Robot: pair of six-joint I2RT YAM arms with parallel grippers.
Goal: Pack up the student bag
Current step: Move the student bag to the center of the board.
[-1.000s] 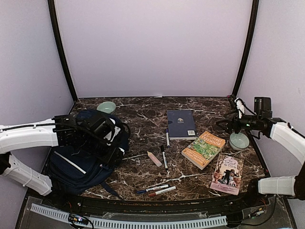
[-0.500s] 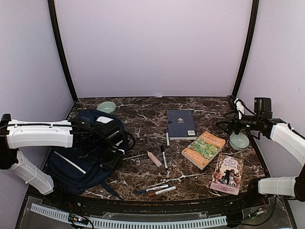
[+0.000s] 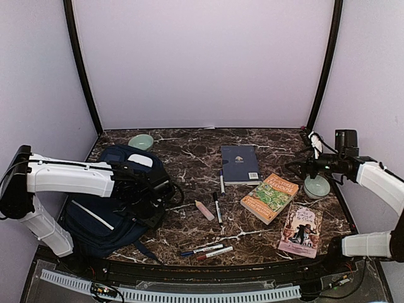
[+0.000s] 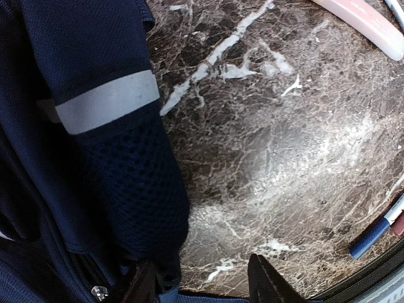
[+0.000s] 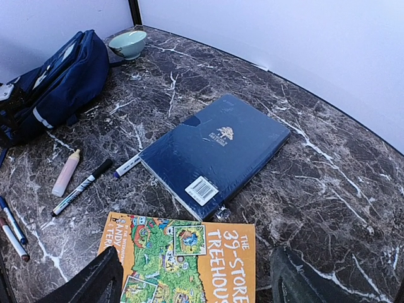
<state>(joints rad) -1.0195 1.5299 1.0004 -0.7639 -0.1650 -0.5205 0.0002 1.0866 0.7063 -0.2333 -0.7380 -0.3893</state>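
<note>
The large navy-blue fabric student bag [image 3: 110, 205] with white reflective stripes lies on its side at the left of the dark marbled counter [image 3: 189, 158], and the left gripper [image 3: 154, 189] hangs over its right-hand edge, jaws spread with counter and a little of the bag's edge showing between them in the wrist view, the left finger just beside the bag's mesh side panel; the right gripper [image 5: 196, 284] hovers wide apart and empty at the far right, above the orange-and-green paperback [image 3: 270, 197]; packing looks barely begun, since the flat navy hardcover book [image 3: 240, 164], the pink-covered paperback [image 3: 302, 231], the pink tube [image 3: 204, 210] and the marker pens [image 3: 205, 250] all lie loose on the counter; the step in hand seems to be getting the bag open, which calls for finding a zip pull or the lip of the opening; what the bag holds cannot be seen; the pale green bowl [image 5: 128, 43] beyond it looks empty
</note>
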